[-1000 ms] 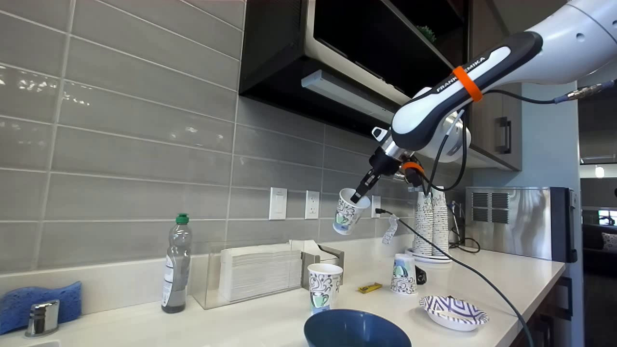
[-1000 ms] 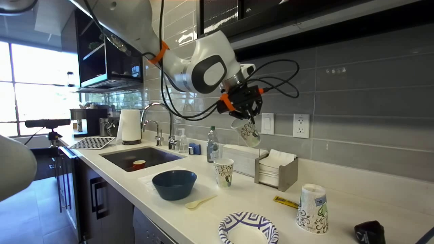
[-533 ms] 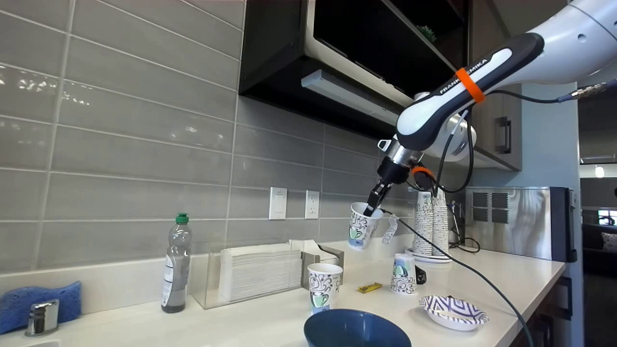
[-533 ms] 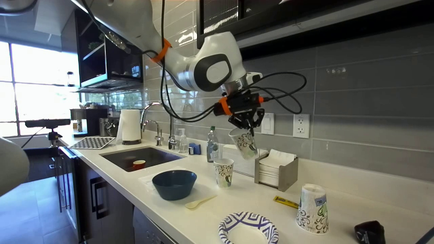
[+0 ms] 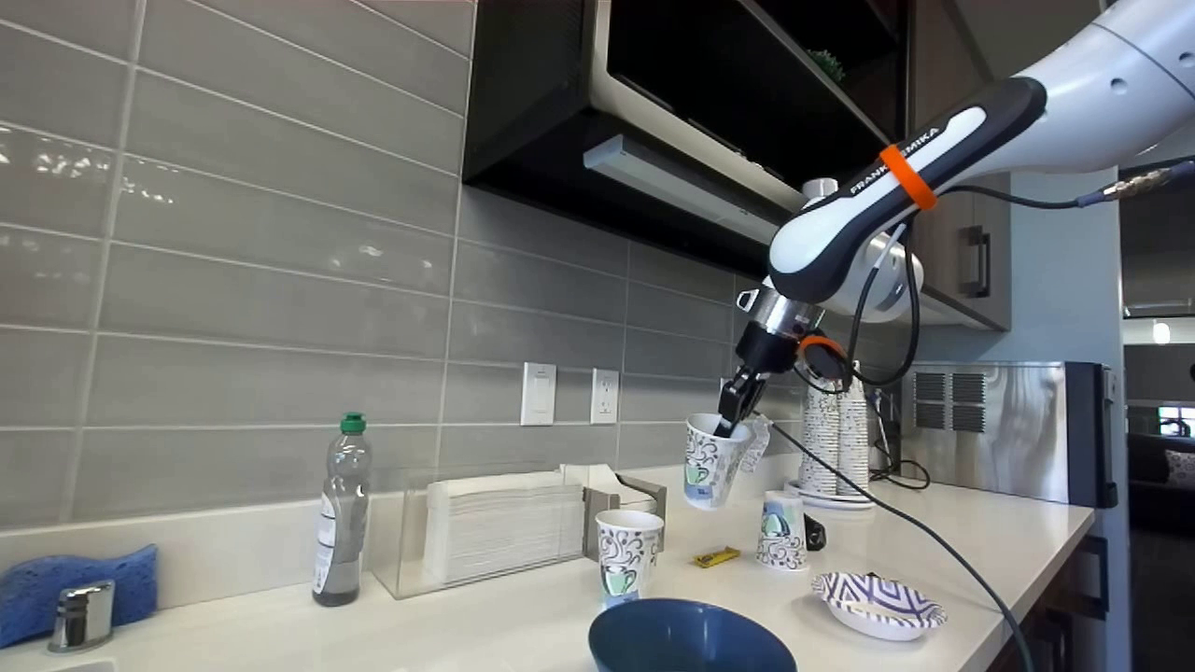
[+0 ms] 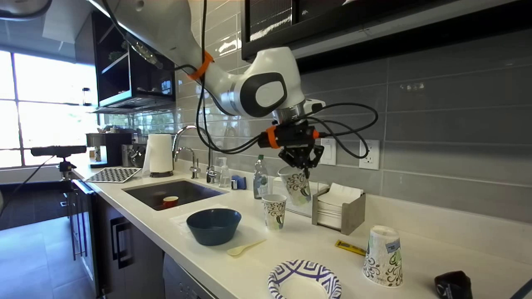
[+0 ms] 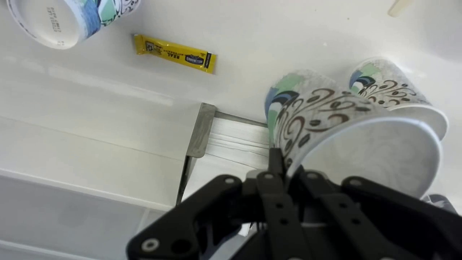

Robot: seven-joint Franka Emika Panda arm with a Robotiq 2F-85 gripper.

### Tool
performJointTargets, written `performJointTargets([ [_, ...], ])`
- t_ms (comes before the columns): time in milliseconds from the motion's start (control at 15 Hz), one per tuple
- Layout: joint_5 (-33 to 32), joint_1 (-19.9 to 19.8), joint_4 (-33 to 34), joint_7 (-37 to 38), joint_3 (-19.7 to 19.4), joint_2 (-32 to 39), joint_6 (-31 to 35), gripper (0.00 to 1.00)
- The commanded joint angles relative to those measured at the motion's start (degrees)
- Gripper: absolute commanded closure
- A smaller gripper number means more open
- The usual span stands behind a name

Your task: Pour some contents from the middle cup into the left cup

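Black two-finger gripper [image 7: 287, 169] is clamped on the rim of the middle cup [image 5: 709, 471]: white tapered paper cup, dark swirls, blue-green print. One finger inside, one outside. Cup is tilted, up off the white counter [image 6: 307, 245], near the left cup [image 6: 274, 212], a matching white paper cup standing upright near the round dark blue bowl [image 6: 214, 232]. Third white paper cup [image 6: 381, 259] sits upside down.

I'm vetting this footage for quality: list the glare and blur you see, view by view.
In both exterior views, the tiles catch bright spots of reflected light; in an exterior view, the window is largely blown out; in the wrist view, the tool up close looks soft, probably out of focus, while the larger print on the sachet is legible.
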Motion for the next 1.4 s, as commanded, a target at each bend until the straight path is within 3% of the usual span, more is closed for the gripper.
performJointTargets([
  [0,2.9,6.1,-0.4,1.5,-5.8,1.0,0.2,0.99],
  [333,7.6,8.7,-1.4,1.0,-8.6,3.3,1.1,0.99],
  [1333,10.5,7.9,-2.6,2.3,-9.1,8.5,-0.2,0.99],
])
